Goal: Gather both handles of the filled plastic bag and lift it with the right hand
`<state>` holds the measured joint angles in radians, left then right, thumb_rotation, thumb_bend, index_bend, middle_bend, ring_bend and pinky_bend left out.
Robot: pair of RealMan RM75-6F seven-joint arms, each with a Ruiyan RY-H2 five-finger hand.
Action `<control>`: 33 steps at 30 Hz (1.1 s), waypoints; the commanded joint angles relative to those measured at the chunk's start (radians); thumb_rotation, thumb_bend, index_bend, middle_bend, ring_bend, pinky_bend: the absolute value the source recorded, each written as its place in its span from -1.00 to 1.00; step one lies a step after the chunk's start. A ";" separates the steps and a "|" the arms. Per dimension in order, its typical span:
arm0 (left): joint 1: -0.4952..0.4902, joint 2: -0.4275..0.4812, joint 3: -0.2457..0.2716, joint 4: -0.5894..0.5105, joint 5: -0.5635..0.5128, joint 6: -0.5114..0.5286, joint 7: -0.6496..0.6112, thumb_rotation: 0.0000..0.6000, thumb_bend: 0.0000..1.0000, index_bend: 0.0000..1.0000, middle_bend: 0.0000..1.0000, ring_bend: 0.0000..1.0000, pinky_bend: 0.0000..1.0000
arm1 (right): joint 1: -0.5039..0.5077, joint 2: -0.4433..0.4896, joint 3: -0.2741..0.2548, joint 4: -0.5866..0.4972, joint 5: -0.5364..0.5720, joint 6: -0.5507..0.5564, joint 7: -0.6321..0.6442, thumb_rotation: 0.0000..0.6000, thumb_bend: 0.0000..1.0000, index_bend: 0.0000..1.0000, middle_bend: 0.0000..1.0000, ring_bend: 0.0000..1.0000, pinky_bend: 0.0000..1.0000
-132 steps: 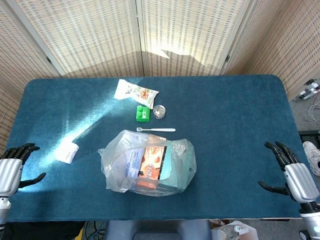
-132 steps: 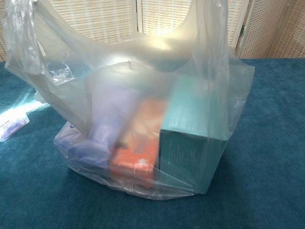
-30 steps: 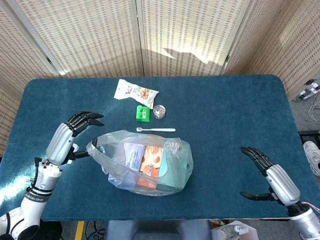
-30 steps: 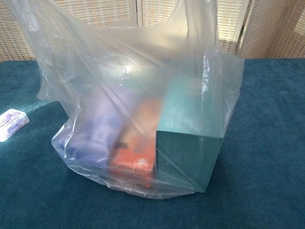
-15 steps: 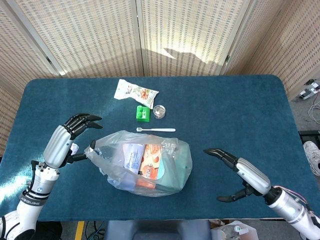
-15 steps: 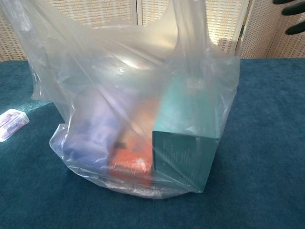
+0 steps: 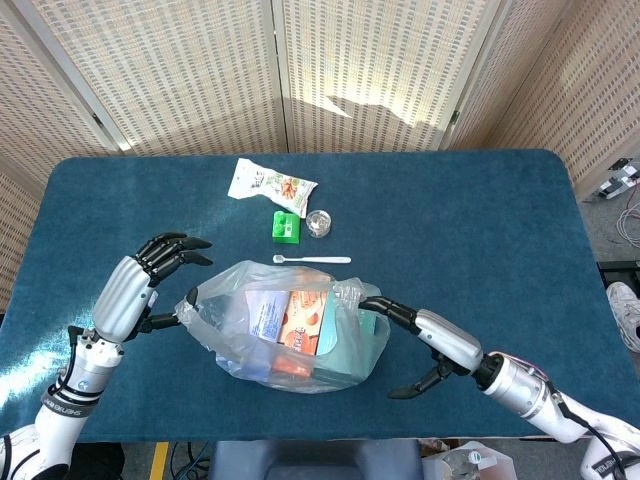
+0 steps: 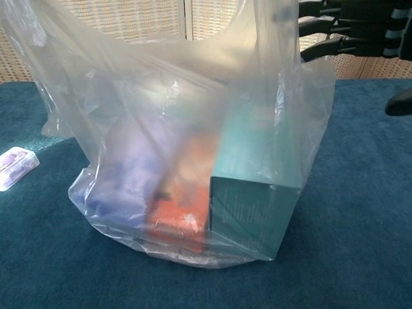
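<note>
The clear plastic bag (image 7: 290, 335) stands in the middle of the blue table and holds a teal box (image 8: 254, 193), an orange pack and a bluish pack. It fills the chest view. My left hand (image 7: 135, 285) is at the bag's left side with its fingers spread above the table. Its thumb touches the left handle (image 7: 190, 298), and no grip shows. My right hand (image 7: 440, 345) reaches in from the right, spread wide, with its fingertips (image 8: 315, 29) at the right handle (image 7: 350, 293). The thumb hangs apart, lower down.
Behind the bag lie a white spoon (image 7: 315, 260), a green block (image 7: 286, 226), a small clear cup (image 7: 319, 222) and a snack packet (image 7: 270, 183). A small white packet (image 8: 16, 166) lies left of the bag. A folding screen closes off the back.
My right hand has swept left from the table's right side, and its fingertips now reach the bag's right handle. The left hand has moved up and in from the table's left edge to the left handle.
</note>
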<state>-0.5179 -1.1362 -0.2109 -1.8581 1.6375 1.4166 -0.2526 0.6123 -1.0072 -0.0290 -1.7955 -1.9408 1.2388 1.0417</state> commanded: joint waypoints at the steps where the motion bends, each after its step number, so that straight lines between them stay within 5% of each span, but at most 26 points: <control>1: -0.001 0.001 0.002 -0.002 0.002 -0.001 0.004 1.00 -0.08 -0.32 -0.49 -0.47 -0.66 | 0.025 -0.016 0.002 0.003 0.020 -0.017 0.029 1.00 -0.92 -1.00 -0.88 -0.97 -0.76; 19: -0.004 0.003 0.011 -0.006 0.007 -0.012 0.032 1.00 -0.08 -0.32 -0.49 -0.47 -0.66 | 0.185 -0.170 0.012 0.085 0.055 -0.099 0.160 1.00 -0.92 -1.00 -0.88 -0.97 -0.76; 33: -0.002 0.037 -0.008 -0.010 -0.017 -0.008 0.036 1.00 -0.08 -0.32 -0.49 -0.47 -0.66 | 0.236 -0.281 0.028 0.145 0.084 -0.047 0.193 1.00 -1.00 -1.00 -0.81 -0.97 -0.76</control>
<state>-0.5195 -1.1016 -0.2167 -1.8674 1.6222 1.4073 -0.2160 0.8478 -1.2877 -0.0001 -1.6514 -1.8577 1.1902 1.2348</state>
